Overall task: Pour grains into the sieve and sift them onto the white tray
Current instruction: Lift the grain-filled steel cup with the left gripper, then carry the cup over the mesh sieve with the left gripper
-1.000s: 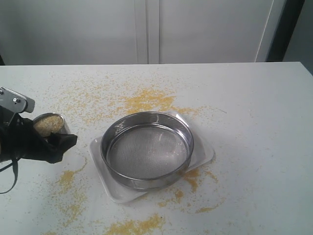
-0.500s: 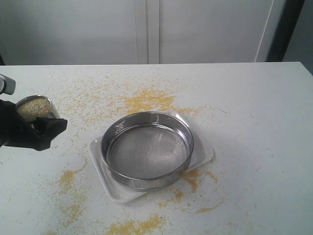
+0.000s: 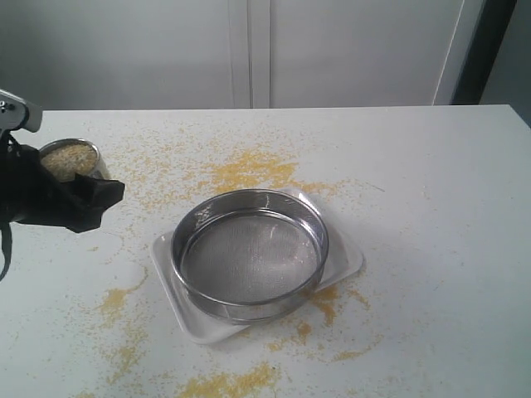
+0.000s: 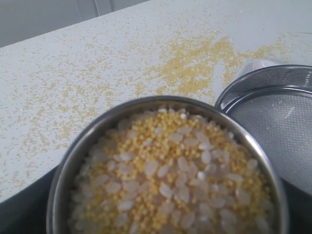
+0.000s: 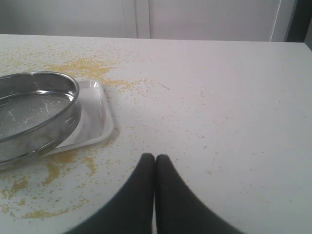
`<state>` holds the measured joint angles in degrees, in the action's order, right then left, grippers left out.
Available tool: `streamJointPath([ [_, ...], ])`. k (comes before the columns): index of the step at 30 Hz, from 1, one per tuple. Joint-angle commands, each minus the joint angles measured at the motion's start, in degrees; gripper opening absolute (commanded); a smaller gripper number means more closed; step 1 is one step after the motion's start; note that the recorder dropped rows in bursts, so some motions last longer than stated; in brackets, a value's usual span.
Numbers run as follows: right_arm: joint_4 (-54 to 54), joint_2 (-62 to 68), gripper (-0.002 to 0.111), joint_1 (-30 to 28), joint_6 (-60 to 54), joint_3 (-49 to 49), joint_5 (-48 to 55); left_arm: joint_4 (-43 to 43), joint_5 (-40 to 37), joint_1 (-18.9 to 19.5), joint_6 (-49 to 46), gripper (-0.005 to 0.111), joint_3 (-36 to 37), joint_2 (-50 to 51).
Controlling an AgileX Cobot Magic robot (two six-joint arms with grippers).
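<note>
A small steel cup full of grains hangs above the table at the far left, held upright by my left gripper, which is shut on it. Close up, the grains are yellow meal mixed with pale rice-like kernels, filling the cup. The sieve stands on the white tray at the table's middle, its mesh bare; its rim shows just beyond the cup. My right gripper is shut on nothing, low over the table to the right of the sieve and tray.
Yellow meal lies scattered on the white table, thickest behind the sieve and in patches in front of the tray and at its left. A grey wall stands behind the table's far edge.
The left gripper has lifted the cup of grains from near the table up and back; in the last half second it shifted slightly right, toward the sieve. The sieve and tray have not moved.
</note>
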<state>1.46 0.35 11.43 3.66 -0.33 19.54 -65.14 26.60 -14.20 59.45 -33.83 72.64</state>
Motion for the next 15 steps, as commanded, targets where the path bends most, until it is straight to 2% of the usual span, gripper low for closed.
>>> streamJointPath([
  [1,0.23,-0.35,0.0,-0.27,0.08,0.33,-0.34,-0.49,-2.05,-3.93,0.75,0.0,-2.67,-0.9],
  [15,0.23,-0.35,0.0,-0.27,0.08,0.33,-0.34,-1.82,-8.72,-13.64,7.58,0.0,-9.1,0.88],
])
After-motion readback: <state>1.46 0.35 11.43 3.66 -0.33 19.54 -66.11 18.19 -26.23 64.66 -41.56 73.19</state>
